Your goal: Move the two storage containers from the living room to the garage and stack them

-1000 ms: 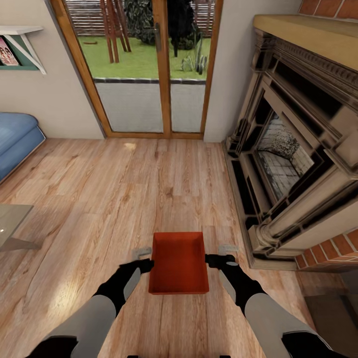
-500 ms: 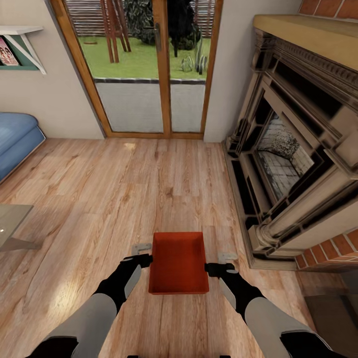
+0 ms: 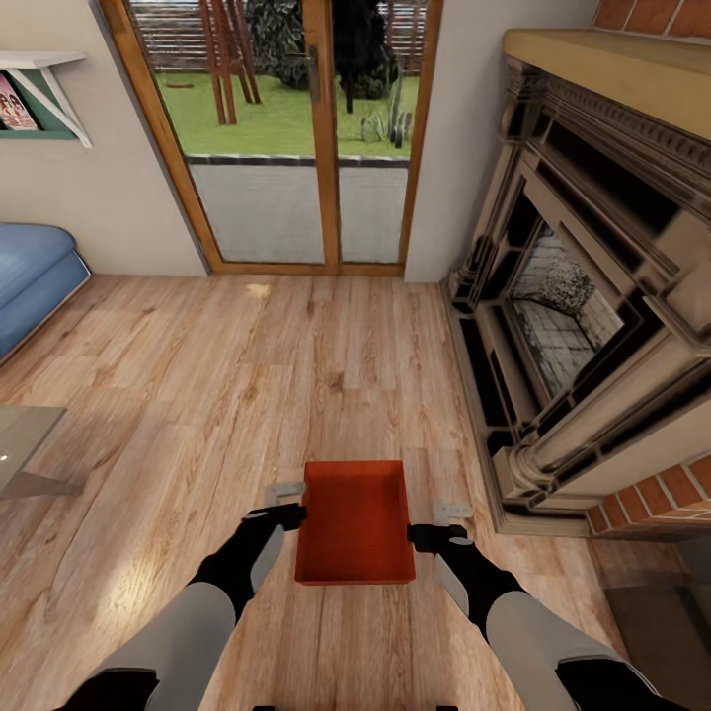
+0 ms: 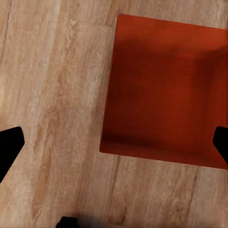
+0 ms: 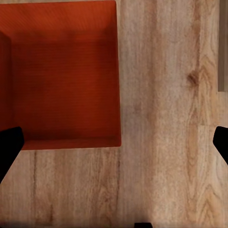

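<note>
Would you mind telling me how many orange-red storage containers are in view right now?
1. The storage container sits on the wood-plank floor between the left gripper and right gripper.

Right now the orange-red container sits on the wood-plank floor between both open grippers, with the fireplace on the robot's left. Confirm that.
One detail is wrong: the fireplace stands on the robot's right, as the head view shows. The container does sit on the wood-plank floor between the open left gripper and right gripper.
</note>
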Tool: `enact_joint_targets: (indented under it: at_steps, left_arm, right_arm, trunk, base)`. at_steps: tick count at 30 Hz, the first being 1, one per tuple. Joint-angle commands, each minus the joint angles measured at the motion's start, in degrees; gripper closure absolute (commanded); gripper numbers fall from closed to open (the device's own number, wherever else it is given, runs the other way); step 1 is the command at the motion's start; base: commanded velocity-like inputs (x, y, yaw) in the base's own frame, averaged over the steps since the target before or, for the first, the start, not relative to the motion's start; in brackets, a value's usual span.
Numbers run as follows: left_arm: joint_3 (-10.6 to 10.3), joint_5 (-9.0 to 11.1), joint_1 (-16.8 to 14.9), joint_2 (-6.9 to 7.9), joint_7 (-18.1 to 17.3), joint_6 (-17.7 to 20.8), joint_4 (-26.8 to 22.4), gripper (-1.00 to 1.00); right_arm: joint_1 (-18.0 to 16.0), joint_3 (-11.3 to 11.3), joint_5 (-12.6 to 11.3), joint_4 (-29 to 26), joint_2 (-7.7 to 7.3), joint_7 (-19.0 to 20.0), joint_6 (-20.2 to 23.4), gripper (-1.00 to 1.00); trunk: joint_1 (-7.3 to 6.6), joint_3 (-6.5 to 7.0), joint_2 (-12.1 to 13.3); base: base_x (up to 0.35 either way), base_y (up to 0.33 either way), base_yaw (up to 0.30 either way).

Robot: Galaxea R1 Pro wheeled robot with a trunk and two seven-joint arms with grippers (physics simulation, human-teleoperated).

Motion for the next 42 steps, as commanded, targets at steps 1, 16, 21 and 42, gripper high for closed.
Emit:
enact_joint_targets:
  at_steps: [1, 16, 21, 42]
  left_arm:
    - [0.16, 0.47, -0.01, -0.24, 0.10, 0.28, -0.11, -1.00]
    - [0.07, 0.25, -0.01, 0.17, 0.21, 0.29, 0.06, -1.00]
    - [-0.09, 0.12, -0.01, 0.16, 0.15, 0.23, 0.81, -1.00]
    - [-0.11, 0.05, -0.01, 0.26, 0.23, 0.11, 5.14, -1.00]
  right_arm:
    - [-0.01, 0.19, -0.17, -0.12, -0.02, -0.28, 0.37, -1.00]
    - [-0.01, 0.28, -0.15, -0.12, -0.03, 0.41, 0.38, -1.00]
    - [-0.01, 0.28, -0.07, -0.12, -0.03, 0.42, 0.05, -1.00]
    - [-0.01, 0.28, -0.23, -0.03, 0.14, 0.42, -1.88, -1.00]
  trunk:
    - [0.03, -0.08, -0.09]
    - [3.11, -2.60, -5.71]
    - [4.20, -3.49, -7.71]
    - [8.82, -7.26, -16.14]
  base:
    - [0.000, 0.000, 0.000]
    - [0.000, 0.000, 0.000]
    - [0.000, 0.000, 0.000]
    - [0.000, 0.000, 0.000]
